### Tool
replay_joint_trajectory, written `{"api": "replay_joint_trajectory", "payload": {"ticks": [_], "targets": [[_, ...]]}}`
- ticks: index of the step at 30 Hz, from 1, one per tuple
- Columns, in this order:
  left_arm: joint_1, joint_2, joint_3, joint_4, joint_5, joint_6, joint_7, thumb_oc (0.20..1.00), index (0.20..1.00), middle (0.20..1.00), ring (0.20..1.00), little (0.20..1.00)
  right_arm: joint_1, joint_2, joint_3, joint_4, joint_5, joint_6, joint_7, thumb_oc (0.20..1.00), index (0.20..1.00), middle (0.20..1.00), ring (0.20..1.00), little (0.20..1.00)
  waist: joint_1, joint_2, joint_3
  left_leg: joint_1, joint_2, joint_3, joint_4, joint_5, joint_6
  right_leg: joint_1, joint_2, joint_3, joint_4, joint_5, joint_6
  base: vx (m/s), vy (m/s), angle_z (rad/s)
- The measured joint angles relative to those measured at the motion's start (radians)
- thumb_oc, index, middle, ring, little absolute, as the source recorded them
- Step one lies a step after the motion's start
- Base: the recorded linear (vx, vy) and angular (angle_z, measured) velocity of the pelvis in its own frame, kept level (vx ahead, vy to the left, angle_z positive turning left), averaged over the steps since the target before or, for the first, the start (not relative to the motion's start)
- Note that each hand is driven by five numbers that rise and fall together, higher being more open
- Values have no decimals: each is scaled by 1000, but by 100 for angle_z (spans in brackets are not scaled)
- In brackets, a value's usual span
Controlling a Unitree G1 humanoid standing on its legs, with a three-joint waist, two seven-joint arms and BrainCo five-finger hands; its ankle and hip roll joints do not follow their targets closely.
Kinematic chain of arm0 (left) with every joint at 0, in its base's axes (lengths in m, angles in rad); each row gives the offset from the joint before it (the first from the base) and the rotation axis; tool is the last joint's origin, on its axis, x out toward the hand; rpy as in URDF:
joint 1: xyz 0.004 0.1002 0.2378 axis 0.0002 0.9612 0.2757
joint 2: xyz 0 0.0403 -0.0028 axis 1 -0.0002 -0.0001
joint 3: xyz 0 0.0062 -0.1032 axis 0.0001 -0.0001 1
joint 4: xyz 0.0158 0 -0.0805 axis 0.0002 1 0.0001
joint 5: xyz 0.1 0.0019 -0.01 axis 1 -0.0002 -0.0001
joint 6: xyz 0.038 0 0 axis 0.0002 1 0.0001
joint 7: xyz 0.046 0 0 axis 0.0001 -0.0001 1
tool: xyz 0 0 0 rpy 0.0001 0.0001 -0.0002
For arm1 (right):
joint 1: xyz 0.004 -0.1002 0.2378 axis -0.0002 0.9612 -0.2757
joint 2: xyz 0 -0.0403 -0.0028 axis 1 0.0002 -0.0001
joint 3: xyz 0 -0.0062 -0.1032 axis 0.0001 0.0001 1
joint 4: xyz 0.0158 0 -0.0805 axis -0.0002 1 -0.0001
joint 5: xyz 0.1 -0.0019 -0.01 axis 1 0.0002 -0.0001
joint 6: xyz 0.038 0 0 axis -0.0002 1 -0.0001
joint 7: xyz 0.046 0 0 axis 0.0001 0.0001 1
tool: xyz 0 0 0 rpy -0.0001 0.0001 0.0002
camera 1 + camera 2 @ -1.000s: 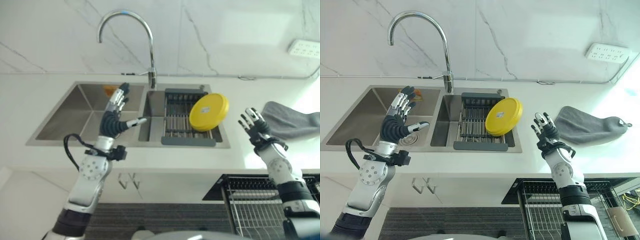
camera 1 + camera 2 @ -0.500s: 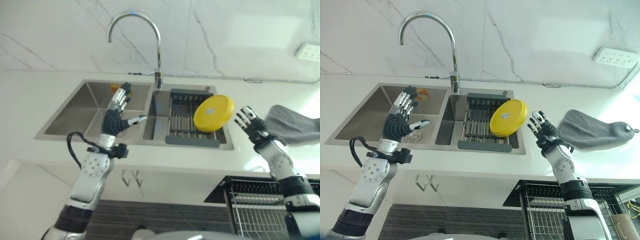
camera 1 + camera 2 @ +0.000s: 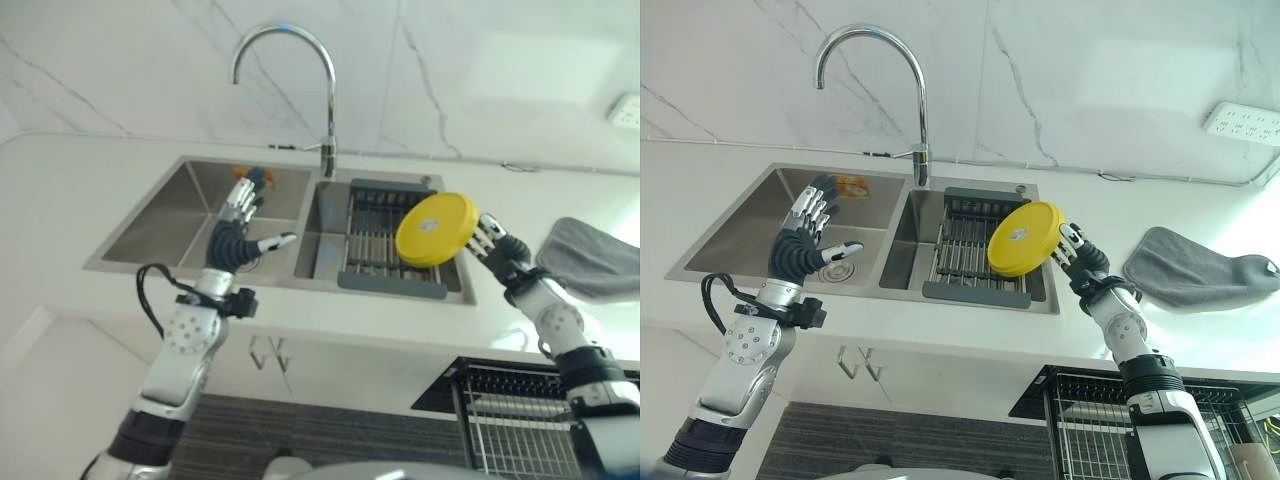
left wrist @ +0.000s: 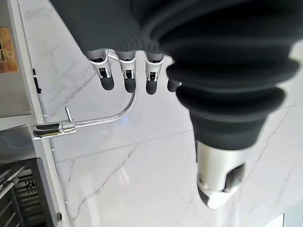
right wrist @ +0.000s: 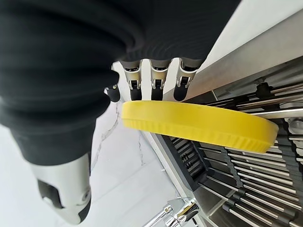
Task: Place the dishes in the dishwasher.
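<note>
Yellow plate [image 3: 1024, 238]: round, tilted on edge in the dark drying rack [image 3: 965, 248], leaning toward the right side of the rack; a small sticker visible near the middle of its face.
Rack: dark ribbed frame with metal bars, seated in the right basin of the steel sink [image 3: 730, 240].
Right hand [image 3: 1081, 258]: raised over the counter just beside the plate's right edge, fingers straight and spread, dark fingertips [image 5: 156, 93] right at the plate's rim in the right wrist view; thumb apart from the plate; nothing grasped; true contact with the rim not possible to tell.
Left hand [image 3: 800, 247]: held up over the left basin, well apart from the plate; fingers extended upward, thumb out to the side, holding nothing.
Sink: two basins side by side, set into the white counter [image 3: 940, 340]; a small orange thing [image 3: 852, 185] at the back of the left basin, a round drain [image 3: 838, 270] on its floor.
Faucet [image 3: 902, 90]: tall chrome arch rising behind the divider between the basins, against the white marble wall.
Grey cloth [image 3: 1200, 278]: lying crumpled on the counter to the right of the sink, near the right hand.
Wall socket [image 3: 1244, 124]: white strip on the wall above the cloth.
Dishwasher rack [image 3: 1090, 420]: wire basket pulled out below the counter edge, under the right arm.
</note>
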Motion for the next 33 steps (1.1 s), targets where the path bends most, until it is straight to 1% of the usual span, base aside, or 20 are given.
{"api": "replay_joint_trajectory", "payload": {"ticks": [3,5,7,25,29,33], "targets": [[0,0,0,0,0,5,0,1000,1000,1000,1000,1000,0,0,0,0,0,3,0,1000,1000,1000,1000,1000,0,0,0,0,0,-1,0,0,0,0,0,0,0,0,0,27,5,0],[0,0,0,0,0,8,0,1000,1000,1000,1000,1000,0,0,0,0,0,18,2,1000,1000,1000,1000,1000,0,0,0,0,0,-1,0,0,0,1,0,-1,0,0,0,0,0,0],[0,1,0,0,0,20,-1,1000,1000,1000,1000,1000,0,0,0,1,1,19,11,1000,1000,1000,1000,1000,0,0,0,0,0,-1,0,0,0,1,0,-1,0,0,0,17,-2,0],[0,3,0,1,0,30,-3,1000,1000,1000,1000,1000,0,0,8,87,0,23,28,1000,1000,1000,1000,1000,6,1,0,4,-1,-3,0,0,0,6,0,-3,0,-1,0,14,-6,0],[0,4,0,1,0,42,-3,1000,1000,1000,1000,1000,-1,0,12,102,0,23,36,1000,1000,1000,1000,1000,7,1,0,4,-1,-3,0,0,0,7,0,-4,0,-1,0,0,0,0],[1,6,0,8,0,47,-3,1000,1000,1000,1000,1000,-25,-3,37,127,0,27,47,1000,1000,1000,1000,1000,11,8,-4,6,-1,-4,0,0,0,10,-1,-6,0,-1,0,0,0,0]]}}
